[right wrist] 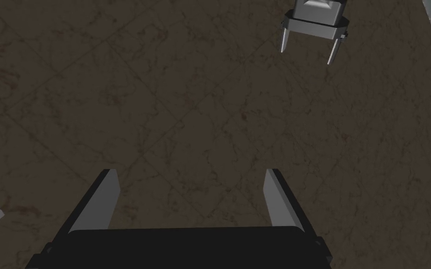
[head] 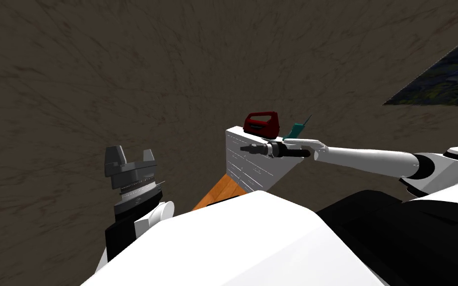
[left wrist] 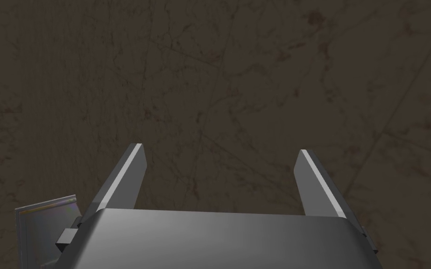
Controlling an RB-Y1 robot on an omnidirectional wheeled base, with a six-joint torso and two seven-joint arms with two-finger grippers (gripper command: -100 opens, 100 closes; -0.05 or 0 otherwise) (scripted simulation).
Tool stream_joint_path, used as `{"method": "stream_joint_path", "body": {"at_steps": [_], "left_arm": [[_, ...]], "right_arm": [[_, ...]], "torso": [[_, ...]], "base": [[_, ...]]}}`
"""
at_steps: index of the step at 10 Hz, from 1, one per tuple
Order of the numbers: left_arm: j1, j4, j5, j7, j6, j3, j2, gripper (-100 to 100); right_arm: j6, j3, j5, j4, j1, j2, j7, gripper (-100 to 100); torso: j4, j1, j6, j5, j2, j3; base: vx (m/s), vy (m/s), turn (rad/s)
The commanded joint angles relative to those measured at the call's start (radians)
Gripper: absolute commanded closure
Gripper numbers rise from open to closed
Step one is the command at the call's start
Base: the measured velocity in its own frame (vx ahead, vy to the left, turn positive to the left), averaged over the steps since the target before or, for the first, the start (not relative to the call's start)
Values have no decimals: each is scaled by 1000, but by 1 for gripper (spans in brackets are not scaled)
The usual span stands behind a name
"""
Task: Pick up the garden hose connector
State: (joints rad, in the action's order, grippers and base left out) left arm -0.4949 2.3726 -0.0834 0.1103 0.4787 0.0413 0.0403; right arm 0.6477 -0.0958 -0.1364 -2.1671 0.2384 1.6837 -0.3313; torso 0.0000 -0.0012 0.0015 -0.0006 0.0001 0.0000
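Although no item could be named with certainty, the slim teal piece (head: 296, 130) was judged not to be the garden hose connector. It lay on top of a white unit (head: 252, 164), just beside a red boxy item (head: 261, 124). Its long axis slanted, in the head view, away from the robot and toward its right. The right gripper (right wrist: 190, 173), at the end of the outstretched right forearm (head: 371, 159), hung close in front of the teal piece. Its fingers were spread wide and empty, directed toward the robot's left and down at the brown floor (right wrist: 186, 93) (thus past the piece, not at it). A turn of the wrist toward the unit's top appeared necessary before any closing. The left gripper (left wrist: 220, 147), likewise wide open and empty, hung well apart on the left, so the right arm was the nearer.
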Motion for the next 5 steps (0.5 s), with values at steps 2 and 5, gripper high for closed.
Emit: {"method": "stream_joint_path", "body": {"at_steps": [2,5], "left_arm": [[0,0,0,0,0,0,0,0],[0,0,0,0,0,0,0,0]], "right_arm": [[-1,-17,-12,27,-30,80,-9,-100],[-1,-17,-12,27,-30,151,-9,-100]], "torso": [[0,1,0,0,0,0],[0,1,0,0,0,0]], "base": [[0,-21,56],[1,-19,20]]}}
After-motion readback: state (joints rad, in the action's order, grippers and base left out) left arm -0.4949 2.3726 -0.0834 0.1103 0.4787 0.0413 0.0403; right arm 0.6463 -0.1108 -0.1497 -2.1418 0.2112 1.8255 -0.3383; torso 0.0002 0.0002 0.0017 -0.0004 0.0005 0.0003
